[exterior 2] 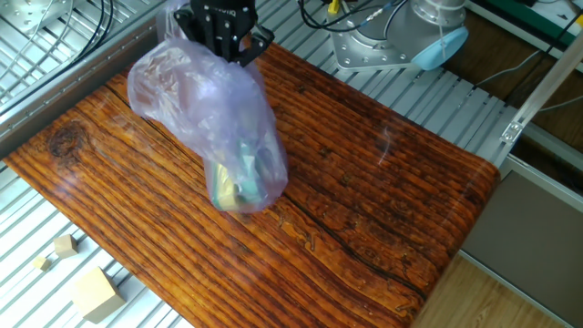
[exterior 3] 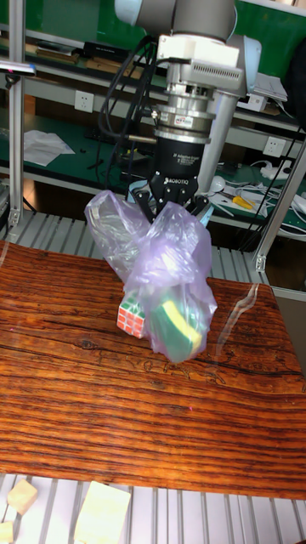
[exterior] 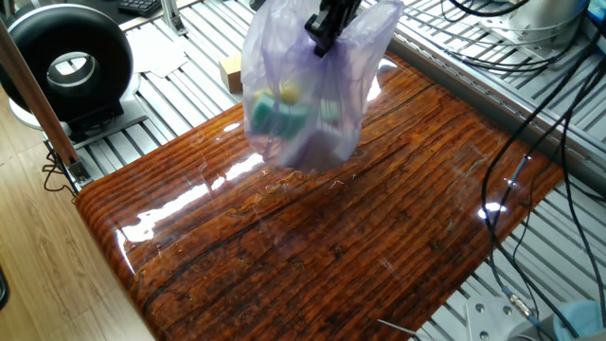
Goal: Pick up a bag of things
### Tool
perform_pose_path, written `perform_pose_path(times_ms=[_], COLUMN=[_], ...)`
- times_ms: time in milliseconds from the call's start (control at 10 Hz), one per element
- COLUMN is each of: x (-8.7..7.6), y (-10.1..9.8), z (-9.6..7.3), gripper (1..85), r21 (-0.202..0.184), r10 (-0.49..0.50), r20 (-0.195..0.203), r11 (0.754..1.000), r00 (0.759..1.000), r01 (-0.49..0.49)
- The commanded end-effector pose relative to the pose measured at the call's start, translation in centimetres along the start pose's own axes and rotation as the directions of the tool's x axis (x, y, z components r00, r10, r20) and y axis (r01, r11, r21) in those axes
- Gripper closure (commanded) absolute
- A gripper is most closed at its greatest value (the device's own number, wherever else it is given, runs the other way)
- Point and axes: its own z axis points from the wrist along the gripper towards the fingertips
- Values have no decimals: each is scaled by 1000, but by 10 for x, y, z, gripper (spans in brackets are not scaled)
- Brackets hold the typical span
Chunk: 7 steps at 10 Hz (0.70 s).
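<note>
At the bottom left of the tall fixed view, pale wooden blocks (exterior 3: 100,512) lie on the slatted metal frame (exterior 3: 212,518), just in front of the glossy wooden table (exterior 3: 102,425). Above the table's middle hangs the bag (exterior 3: 166,280), its crinkled lavender plastic clear of the wood, with its lowest part close over the surface. The things (exterior 3: 174,321) sag in its bottom: a green and yellow block and, beside it to the left, a colour-tiled cube (exterior 3: 131,317). The gripper (exterior 3: 174,206) has its fingers closed on the gathered top of the bag, in the upper centre of the frame. Farther back stands a cluttered workbench (exterior 3: 59,144).
</note>
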Motion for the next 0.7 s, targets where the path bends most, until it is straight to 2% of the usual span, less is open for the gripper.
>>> perform_pose_path(times_ms=[0,600], x=[4,7], y=[4,5], z=[-9,-12], gripper=[847,847], r21=[-14,-28], r10=[6,12], r20=[27,43], r11=[1000,1000], r00=[1000,999], r01=[-5,-11])
